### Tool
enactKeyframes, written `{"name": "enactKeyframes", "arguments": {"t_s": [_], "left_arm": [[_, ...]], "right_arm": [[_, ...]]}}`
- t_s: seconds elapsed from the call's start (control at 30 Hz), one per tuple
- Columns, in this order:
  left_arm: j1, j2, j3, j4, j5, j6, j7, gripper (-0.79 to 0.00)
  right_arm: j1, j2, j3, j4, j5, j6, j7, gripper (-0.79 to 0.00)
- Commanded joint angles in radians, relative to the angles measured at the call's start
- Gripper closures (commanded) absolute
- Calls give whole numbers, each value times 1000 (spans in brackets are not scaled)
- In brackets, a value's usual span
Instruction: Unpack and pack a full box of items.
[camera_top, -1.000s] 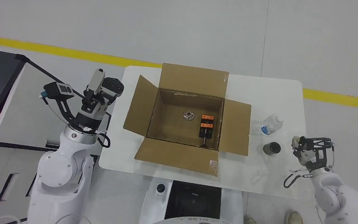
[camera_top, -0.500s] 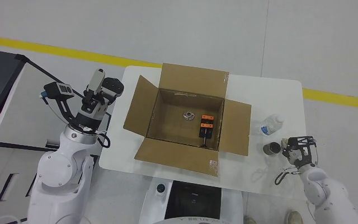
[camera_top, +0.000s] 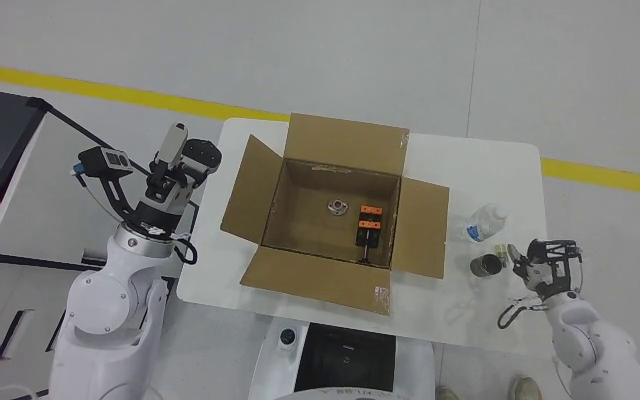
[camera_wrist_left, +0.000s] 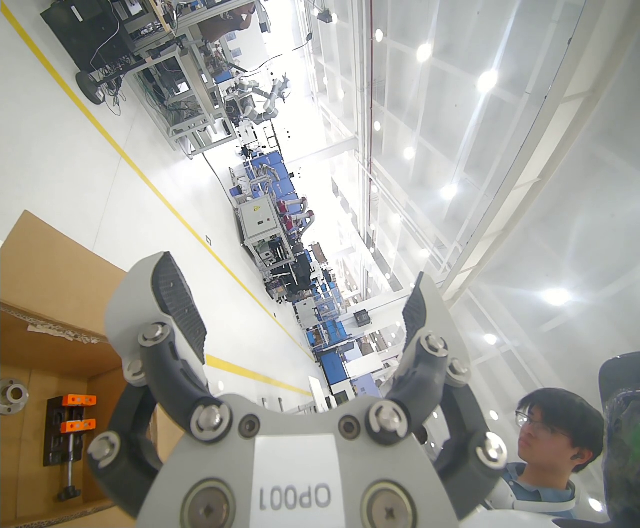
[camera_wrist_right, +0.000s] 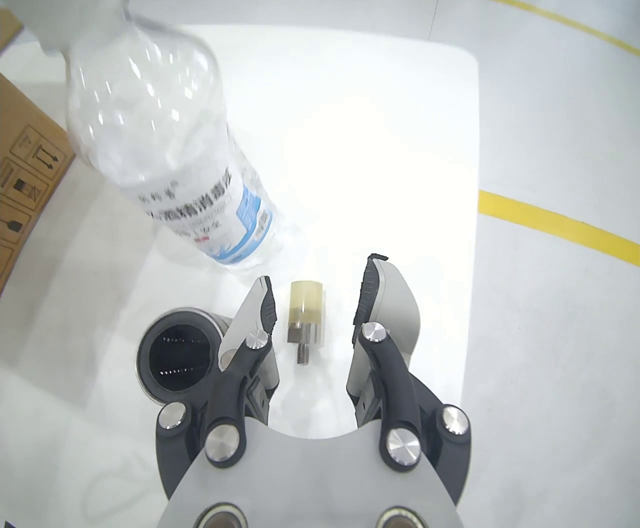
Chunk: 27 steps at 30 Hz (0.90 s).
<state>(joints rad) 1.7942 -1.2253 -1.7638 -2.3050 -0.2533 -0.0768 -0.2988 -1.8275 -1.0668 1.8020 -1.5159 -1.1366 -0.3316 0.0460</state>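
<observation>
Top view: the box (camera_top: 345, 138) is sitting open, centred. Left wrist view: the left gripper (camera_wrist_left: 292, 272) is gaping, empty. Right wrist view: the right gripper (camera_wrist_right: 320, 280) is straddling, spread, 1 stud (camera_wrist_right: 305, 312) lying on the table (camera_wrist_right: 360, 150). The stud is probably light, stiff and roll-prone, best pinched across its cap.

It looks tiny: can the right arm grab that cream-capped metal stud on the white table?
Probably yes: the right gripper is open, with the cream-capped metal stud lying between its fingers, apart from the clear plastic bottle.
</observation>
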Motion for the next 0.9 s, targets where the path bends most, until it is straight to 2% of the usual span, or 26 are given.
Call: {"name": "enactKeyframes", "arguments": {"t_s": [0.0,0.17,0.27,0.37,0.43,0.6,0.67,0.7,0.87], "left_arm": [[0,0,0,0,0,0,0,-785],[0,0,0,0,0,0,0,-785],[0,0,0,0,0,0,0,-785],[0,0,0,0,0,0,0,-785],[0,0,0,0,0,0,0,-785],[0,0,0,0,0,0,0,-785],[0,0,0,0,0,0,0,-785],[0,0,0,0,0,0,0,-785],[0,0,0,0,0,0,0,-785]], "right_arm": [[-15,3,49,-56,20,-2,0,-314],[-6,17,183,-261,61,-63,39,-308],[43,25,189,-404,58,-127,90,-296],[137,31,116,-500,74,-166,146,-299],[212,32,34,-513,76,-167,188,-296],[402,19,-257,-490,2,-123,251,-314],[446,10,-353,-465,-28,-98,263,-388],[446,10,-353,-465,-28,-98,263,-613],[446,10,-353,-465,-28,-98,263,-613]]}}
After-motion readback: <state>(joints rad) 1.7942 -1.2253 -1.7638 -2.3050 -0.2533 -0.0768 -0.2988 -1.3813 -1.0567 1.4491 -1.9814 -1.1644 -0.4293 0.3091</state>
